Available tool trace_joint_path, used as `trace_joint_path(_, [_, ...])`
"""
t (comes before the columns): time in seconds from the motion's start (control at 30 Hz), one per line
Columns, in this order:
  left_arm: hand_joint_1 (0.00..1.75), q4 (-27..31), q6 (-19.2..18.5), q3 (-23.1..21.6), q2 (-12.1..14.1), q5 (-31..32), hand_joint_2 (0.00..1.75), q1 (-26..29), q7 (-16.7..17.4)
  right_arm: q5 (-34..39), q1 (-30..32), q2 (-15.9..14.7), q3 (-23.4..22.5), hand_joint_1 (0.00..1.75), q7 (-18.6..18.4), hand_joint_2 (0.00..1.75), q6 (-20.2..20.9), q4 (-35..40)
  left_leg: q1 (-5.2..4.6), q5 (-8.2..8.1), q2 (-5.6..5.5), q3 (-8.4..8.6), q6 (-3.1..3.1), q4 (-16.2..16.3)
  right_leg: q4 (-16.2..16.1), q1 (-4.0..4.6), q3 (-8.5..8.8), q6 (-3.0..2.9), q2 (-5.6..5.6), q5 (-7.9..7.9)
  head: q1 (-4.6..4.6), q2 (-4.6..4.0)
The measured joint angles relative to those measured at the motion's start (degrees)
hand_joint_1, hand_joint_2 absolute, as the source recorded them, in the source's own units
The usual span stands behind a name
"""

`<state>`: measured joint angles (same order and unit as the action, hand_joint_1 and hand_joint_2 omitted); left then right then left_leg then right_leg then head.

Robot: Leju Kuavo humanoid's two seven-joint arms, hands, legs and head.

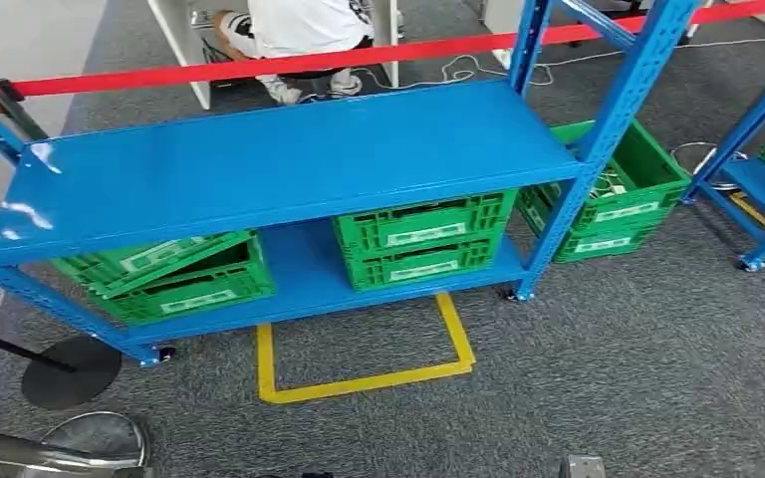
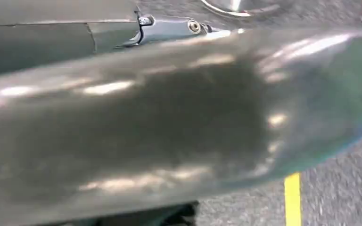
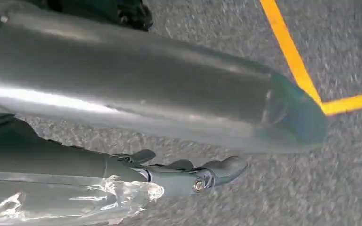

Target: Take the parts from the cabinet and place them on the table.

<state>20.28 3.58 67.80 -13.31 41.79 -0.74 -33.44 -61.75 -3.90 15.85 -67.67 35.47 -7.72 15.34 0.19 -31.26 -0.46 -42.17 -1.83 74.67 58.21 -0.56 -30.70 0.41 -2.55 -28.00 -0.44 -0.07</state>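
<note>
A blue cabinet (image 1: 289, 164) is standing on grey carpet, its top shelf bare — green crates (image 1: 423, 239) are sitting on the lower shelf, holding whatever parts there are, unseen. The right hand (image 3: 188, 176) is hanging over the carpet beside yellow tape (image 3: 292, 56), fingers loosely apart, holding nothing. The left hand (image 2: 169, 26) is barely showing — state unclear.

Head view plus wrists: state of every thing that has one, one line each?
left crates: stacked in two, on lower shelf, top one tilted
middle crates: stacked in two, on lower shelf
right crates: stacked on the floor behind the rack, top one open
top shelf: bare
red barrier tape: stretched taut behind the rack
left hand: mostly hidden, state unclear
right hand: fingers extended, holds nothing
</note>
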Motion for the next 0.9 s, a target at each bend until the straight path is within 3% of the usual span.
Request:
trace_joint_path(0.07, [0.00, 0.00, 0.00, 0.02, 0.04, 0.09, 0.00, 0.07, -0.02, 0.02, -0.13, 0.00, 0.00, 0.00, 0.00, 0.00, 0.00, 0.00, -0.12, 4.71, 0.71, 4.43, 0.43, -8.37, 0.00, 0.06, 0.31, 0.07, -1.36, -0.18, 0.00, 0.00])
trace_joint_path(0.1, [0.00, 0.00, -0.02, 0.04, 0.13, 0.17, 0.00, 0.03, -0.02, 0.04, -0.18, 0.00, 0.00, 0.00, 0.00, 0.00, 0.00, 0.00, -0.32, 6.76, 2.26, 7.31, 0.81, -13.53, 0.00, 0.08, 0.56, 0.24, -1.97, -0.33, -0.02, 0.00])
trace_joint_path(0.13, [0.00, 0.00, -0.04, 0.07, 0.15, 0.22, 0.00, -0.13, -0.02, 0.11, -0.17, 0.00, 0.00, 0.00, 0.00, 0.00, 0.00, 0.00, -0.86, 6.63, 5.12, 9.24, 0.98, -17.04, 0.03, 0.47, 0.68, 0.58, -2.58, -0.58, 0.00, 0.00])
trace_joint_path(0.27, [0.00, 0.00, -0.07, 0.45, 0.20, 0.96, 0.00, -0.11, 0.00, 0.50, -0.38, 0.02, 0.02, 0.00, 0.02, 0.00, -0.15, 0.00, -1.05, 6.15, 2.70, 9.10, 2.03, -18.18, -0.54, 0.76, 1.57, 1.59, -5.15, -1.12, 0.09, 0.00])
trace_joint_path(0.3, [0.00, 0.00, -0.04, 0.59, 0.22, 1.05, 0.00, -0.06, 0.00, 0.55, -0.43, 0.02, 0.04, 0.00, 0.02, 0.00, -0.20, 0.00, -0.36, 6.53, 1.94, 9.69, 2.46, -18.70, -0.37, 0.55, 1.22, 2.08, -4.63, -1.51, 0.00, 0.00])
trace_joint_path(0.33, [0.00, 0.00, -0.04, 0.66, 0.24, 1.16, 0.00, -0.07, -0.02, 0.59, -0.49, 0.02, 0.07, 0.00, 0.04, 0.00, -0.41, 0.00, -0.25, 6.44, 1.57, 9.80, 2.66, -18.72, 1.33, 0.53, 0.81, 2.45, -1.22, -2.55, 0.44, 0.00])
trace_joint_path(0.37, [0.00, 0.00, -0.02, 0.79, 0.31, 1.18, 0.00, -0.27, 0.00, 0.66, -0.45, 0.02, 0.09, 0.00, 0.04, 0.00, -0.55, 0.00, -0.19, 6.48, 0.88, 9.77, 3.11, -18.72, 5.59, 0.36, -1.13, 2.61, 1.01, -4.79, 0.66, 0.02])
trace_joint_path(0.43, [0.00, 0.00, -0.02, 0.90, 0.28, 1.27, 0.00, -0.49, 0.00, 0.77, -0.16, 0.02, 0.09, 0.00, 0.04, 0.00, -0.63, 0.00, -0.19, 6.27, -0.54, 9.75, 3.48, -18.71, 15.61, 0.28, -6.33, 2.91, 2.34, -8.80, 0.90, 0.00])
trace_joint_path(0.47, [0.00, 0.00, -0.02, 0.96, 0.31, 1.36, 0.00, -0.43, -0.02, 0.81, -0.04, 0.02, 0.09, 0.00, 0.04, 0.00, -0.74, 0.00, -0.19, 6.19, -1.20, 9.90, 3.50, -18.70, 18.41, 0.28, -8.12, 2.97, 2.43, -9.20, 0.94, 0.00])
trace_joint_path(0.5, [0.00, 0.00, -0.02, 1.09, 0.31, 1.36, 0.00, -0.35, 0.00, 0.87, 0.01, 0.02, 0.09, 0.00, 0.04, 0.00, -0.81, 0.00, -0.18, 6.09, -1.78, 10.08, 3.46, -18.68, 18.46, 0.27, -8.67, 3.00, 2.44, -8.20, 0.96, 0.00])
trace_joint_path(0.53, [0.00, 0.00, -0.02, 1.29, 0.31, 1.36, 0.00, -0.29, -0.02, 0.94, -0.01, 0.02, 0.09, 0.00, 0.07, 0.00, -0.83, 0.00, -0.11, 5.90, -2.43, 10.38, 3.27, -18.66, 15.54, 0.18, -7.78, 3.01, 2.45, -5.54, 0.96, 0.00])
trace_joint_path(0.6, [0.00, -0.07, -0.02, 1.51, 0.31, 1.40, 0.00, -0.32, -0.02, 1.09, -0.07, 0.02, 0.09, 0.00, 0.13, 0.00, -0.83, 0.00, 0.08, 5.35, -3.19, 11.18, 2.79, -18.62, 5.40, -0.14, -3.44, 3.09, 2.82, 0.43, 0.98, 0.00])
trace_joint_path(0.63, [0.00, -0.09, 0.02, 1.57, 0.42, 1.42, 0.00, -0.30, -0.02, 1.23, -0.09, 0.02, 0.09, 0.00, 0.17, 0.00, -0.83, 0.00, -0.04, 5.06, -3.49, 11.26, 2.38, -18.56, 1.81, -0.43, -2.13, 3.28, 3.55, 1.42, 1.22, 0.00])
trace_joint_path(0.67, [0.00, -0.13, 0.04, 1.73, 0.48, 1.44, 0.00, -0.33, -0.07, 1.25, -0.27, 0.04, 0.13, 0.00, 0.20, 0.00, -0.79, 0.00, -0.38, 4.48, -3.79, 11.11, 2.01, -17.85, 0.14, -0.40, -1.27, 2.70, 3.94, 0.39, 1.42, 0.00])
trace_joint_path(0.77, [0.00, -0.24, 0.04, 1.92, 0.59, 1.60, 0.00, -0.25, -0.15, 1.60, -0.25, 0.02, 0.13, 0.00, 0.28, 0.00, -0.74, 0.00, -0.19, 4.38, -3.87, 11.10, 1.48, -18.29, 0.82, -0.08, -1.21, 1.36, 3.87, 0.04, 1.18, 0.00])
trace_joint_path(0.8, [0.00, -0.26, 0.07, 1.92, 0.79, 1.77, 0.00, -0.27, -0.22, 1.68, -0.26, 0.04, 0.13, 0.00, 0.31, 0.00, -0.70, 0.00, -0.15, 3.92, -3.85, 11.36, 1.21, -18.21, 0.59, -0.46, -0.64, 0.93, 3.74, -0.03, 1.25, 0.02])
trace_joint_path(0.83, [0.00, -0.30, 0.18, 1.92, 0.87, 1.97, 0.00, -0.31, -0.26, 1.71, -0.23, 0.04, 0.11, 0.00, 0.37, 0.00, -0.68, 0.00, -0.32, 3.49, -2.35, 11.23, 0.87, -17.04, 0.46, -0.47, -0.16, 0.60, 3.54, -0.23, 1.07, 0.00])
trace_joint_path(0.87, [0.00, -0.37, 0.18, 1.92, 0.83, 1.97, 0.00, -0.57, -0.26, 1.73, -0.28, 0.04, 0.13, 0.00, 0.39, 0.00, -0.61, 0.00, -0.31, 2.32, -1.22, 9.48, 0.56, -13.97, 0.43, -0.47, 0.24, 0.12, 3.28, -0.54, 0.26, 0.00])
trace_joint_path(0.9, [0.00, -0.50, 0.17, 1.95, 0.81, 1.99, 0.00, -0.84, -0.26, 1.77, -0.26, 0.04, 0.13, 0.00, 0.39, 0.00, -0.57, 0.00, -0.18, 0.74, -0.64, 6.56, 0.34, -9.26, 0.43, -0.42, 0.54, -0.04, 3.08, -0.88, 0.31, 0.02])
